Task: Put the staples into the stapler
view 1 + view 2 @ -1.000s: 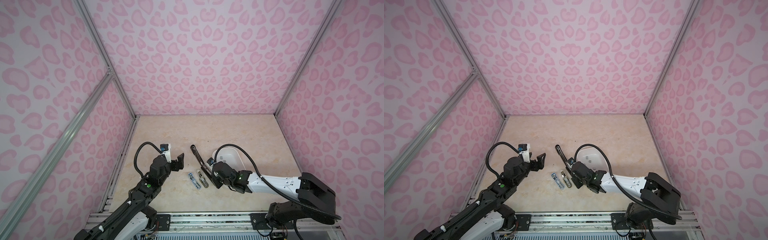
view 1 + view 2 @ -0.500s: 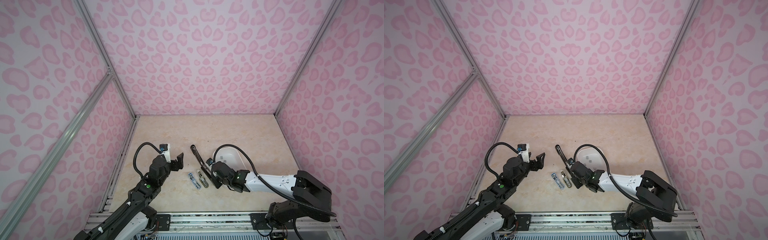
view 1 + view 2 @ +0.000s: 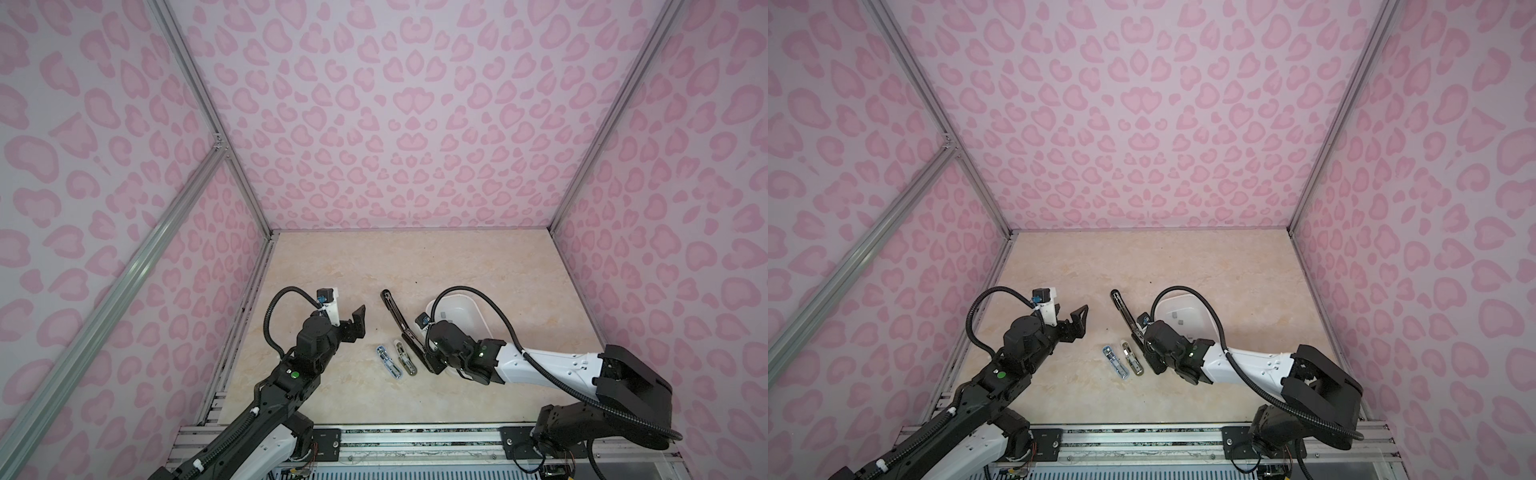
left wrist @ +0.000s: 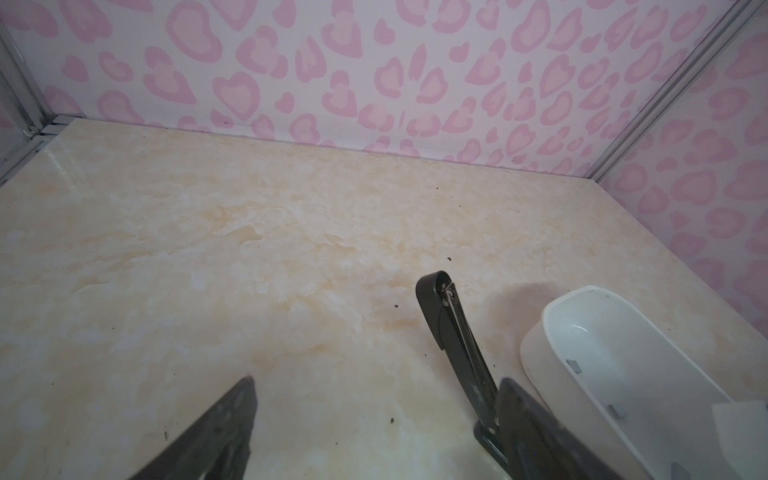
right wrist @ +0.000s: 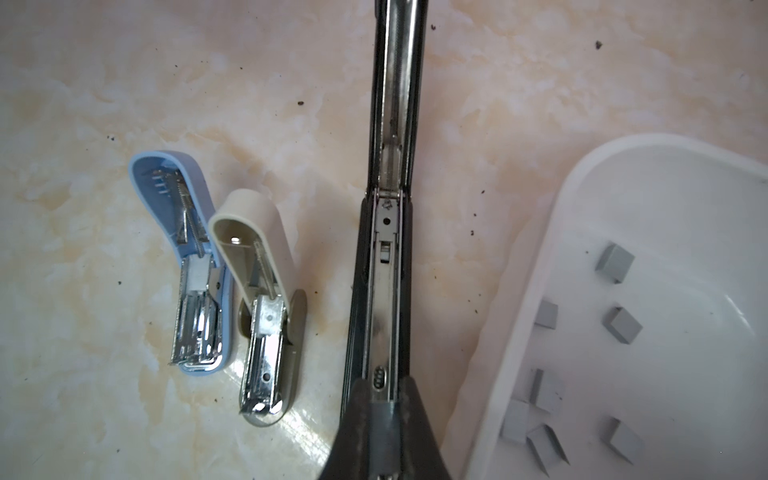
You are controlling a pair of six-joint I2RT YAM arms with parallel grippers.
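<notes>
Right wrist view: shows the black stapler [image 5: 388,270] folded out flat along the table [image 5: 104,104], with the metal magazine channel facing up. Shows the right gripper [image 5: 384,399] with fingers closed on a small grey block of staples and tips over the near end of that channel. Cannot tell whether the tips touch the metal or stand just above it.

Locates the other staples [image 5: 622,325] as several small grey blocks lying loose on the floor of the white tray [image 5: 511,345]. Places the tray just beside the black stapler, on the side away from the two small staplers. Shows most blocks apart from one another, and a few close together near the tray wall.

Locates the blue stapler [image 5: 199,291] and the beige stapler [image 5: 266,311] on the other side of the black stapler. Shows both hinged open, side by side and nearly touching, with bright magazines exposed.

Both top views: show the left gripper [image 3: 358,322] [image 3: 1079,322] with fingers spread wide and gripping nothing. Place it to the left of the black stapler [image 3: 401,328] [image 3: 1127,316], apart from all three staplers. Show the tray [image 3: 473,311] [image 3: 1187,303] behind the right wrist.

Left wrist view: frames bare table between the two spread fingers [image 4: 232,415]. Shows the black stapler [image 4: 453,332] and the tray [image 4: 536,353] beyond one finger, with staples [image 4: 575,365] inside the tray.
</notes>
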